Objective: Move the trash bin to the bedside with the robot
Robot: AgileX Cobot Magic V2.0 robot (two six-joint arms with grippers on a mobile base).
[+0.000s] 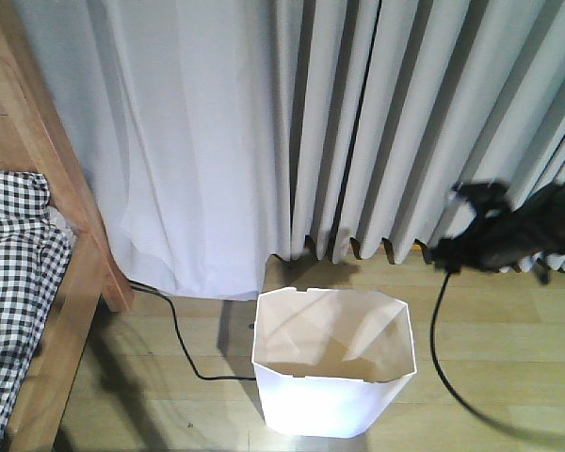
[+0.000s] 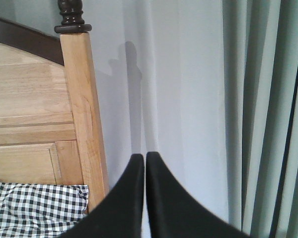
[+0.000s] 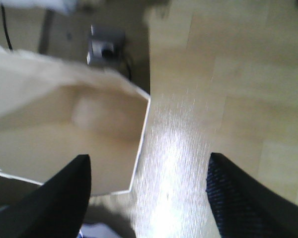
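The white trash bin point(image 1: 331, 400) stands upright on the wood floor, a little right of the bed, with its cream inside showing. The bed's light wooden frame point(image 1: 71, 226) and checked bedding point(image 1: 14, 282) fill the left edge. My right arm point(image 1: 504, 240) reaches in from the right, blurred, above and right of the bin. In the right wrist view the right gripper point(image 3: 149, 157) is open over the bin's rim corner point(image 3: 145, 106), holding nothing. The left gripper point(image 2: 145, 154) is shut and empty, pointing at the curtain beside the bedpost point(image 2: 82, 114).
Grey-white curtains point(image 1: 339, 122) hang to the floor behind the bin. A black cable point(image 1: 184, 353) runs across the floor from under the curtain to the bin's left side. A grey box-like object point(image 3: 105, 44) sits on the floor beyond the bin.
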